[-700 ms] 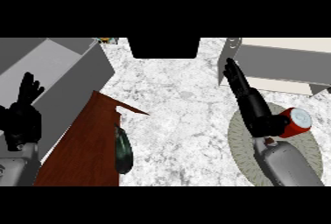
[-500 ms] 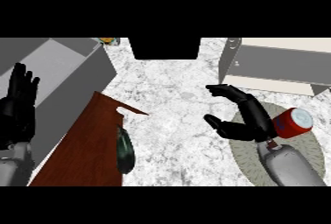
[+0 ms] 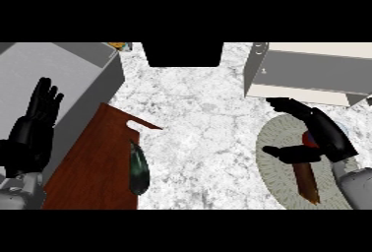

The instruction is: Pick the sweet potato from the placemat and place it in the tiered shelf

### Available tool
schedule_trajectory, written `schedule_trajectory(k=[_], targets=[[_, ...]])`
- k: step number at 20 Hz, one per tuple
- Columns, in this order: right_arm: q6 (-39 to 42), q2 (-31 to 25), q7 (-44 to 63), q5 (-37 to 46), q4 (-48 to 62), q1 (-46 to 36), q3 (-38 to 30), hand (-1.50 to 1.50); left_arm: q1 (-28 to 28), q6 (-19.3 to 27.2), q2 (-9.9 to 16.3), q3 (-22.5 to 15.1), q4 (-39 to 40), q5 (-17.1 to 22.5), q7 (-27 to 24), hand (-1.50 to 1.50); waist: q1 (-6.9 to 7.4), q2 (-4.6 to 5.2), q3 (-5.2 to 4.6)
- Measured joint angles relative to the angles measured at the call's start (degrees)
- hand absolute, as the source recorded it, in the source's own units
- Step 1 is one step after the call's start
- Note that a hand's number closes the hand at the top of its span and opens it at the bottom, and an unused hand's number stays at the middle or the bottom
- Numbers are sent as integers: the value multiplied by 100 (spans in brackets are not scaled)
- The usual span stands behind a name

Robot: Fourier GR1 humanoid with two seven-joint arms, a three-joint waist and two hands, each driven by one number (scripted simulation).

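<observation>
While your right hand (image 3: 320,140) hovers spread above the potato (image 3: 306,178), note its long axis runs toward you down the placemat (image 3: 272,167), far from your resting left hand (image 3: 33,128).

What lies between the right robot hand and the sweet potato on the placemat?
Nothing visible. The right robot hand is directly over the sweet potato on the round placemat, its thumb crossing the potato's upper end. The tiered shelf sits just beyond, with only bare counter between.
</observation>
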Motion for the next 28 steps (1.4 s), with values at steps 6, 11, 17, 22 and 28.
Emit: schedule_trajectory(k=[6, 11, 17, 22, 28], targets=[[1133, -955, 707, 57, -846, -114, 272, -150, 83, -83, -91, -74, -143, 12, 58, 0, 3, -8, -22], [1957, -1663, 1779, 455, -1660, -434, 848, -150, 56, -64, -158, -171, -148, -51, 161, 0, 10, -11, -42], [2600, -1973, 3174, 1627, -2453, -957, 1847, -150, -24, -70, -234, -213, -68, -109, 125, 0, 70, -2, -45], [2970, -1418, 4452, 2423, -2517, -1206, 2611, -150, -42, -101, -291, -206, -64, -134, 129, 0, 94, 15, -34], [3096, -863, 4920, 3257, -2241, -1238, 3185, -150, -41, -174, -305, -133, -90, -149, 225, 0, 73, 28, -31]])
